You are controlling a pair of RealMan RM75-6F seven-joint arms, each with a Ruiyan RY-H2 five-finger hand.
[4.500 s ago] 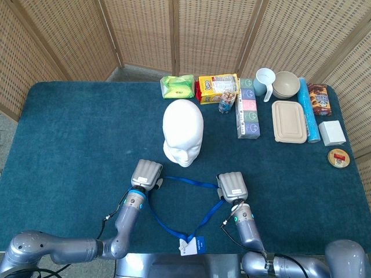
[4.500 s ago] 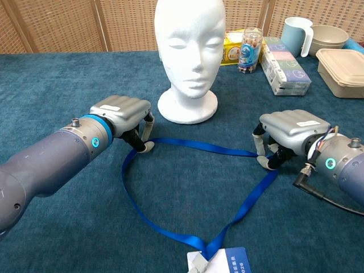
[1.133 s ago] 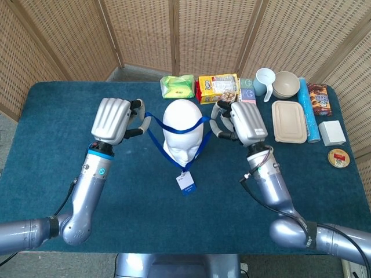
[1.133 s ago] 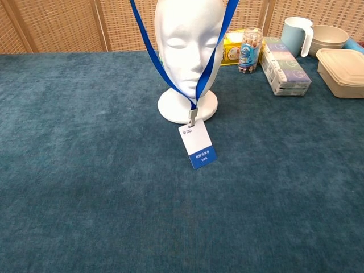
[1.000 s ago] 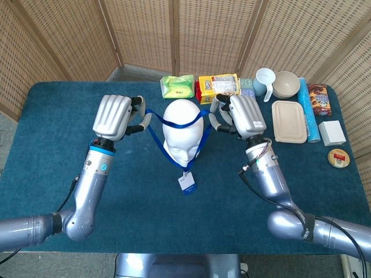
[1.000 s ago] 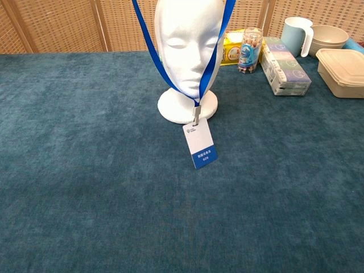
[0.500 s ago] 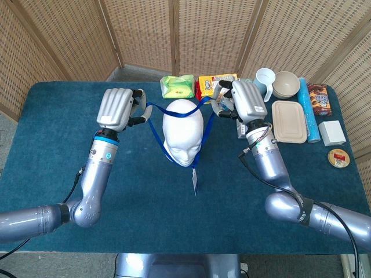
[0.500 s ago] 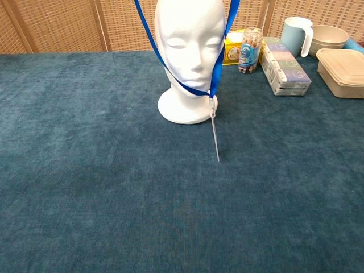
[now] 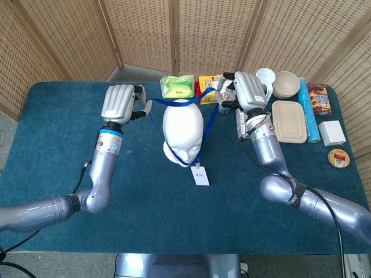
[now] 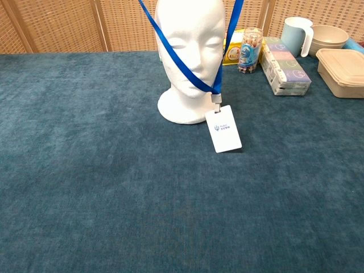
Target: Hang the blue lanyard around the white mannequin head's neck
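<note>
Pinching lanyard (image 9: 212, 116) — both hands' fingers (image 9: 143, 107) | chest view — hands cropped out

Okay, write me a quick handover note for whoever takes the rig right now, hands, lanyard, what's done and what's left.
Left hand: raised left of the mannequin head, holding one side of the blue lanyard.
Right hand: raised at the head's right, holding the other side.
Lanyard: the loop is stretched over the top rear of the head, both straps running down past the face; the badge hangs in front of the base.
Done: lanyard picked up and passed over the head.
Left: lower the loop behind the head to the neck, release both hands, withdraw.
</note>
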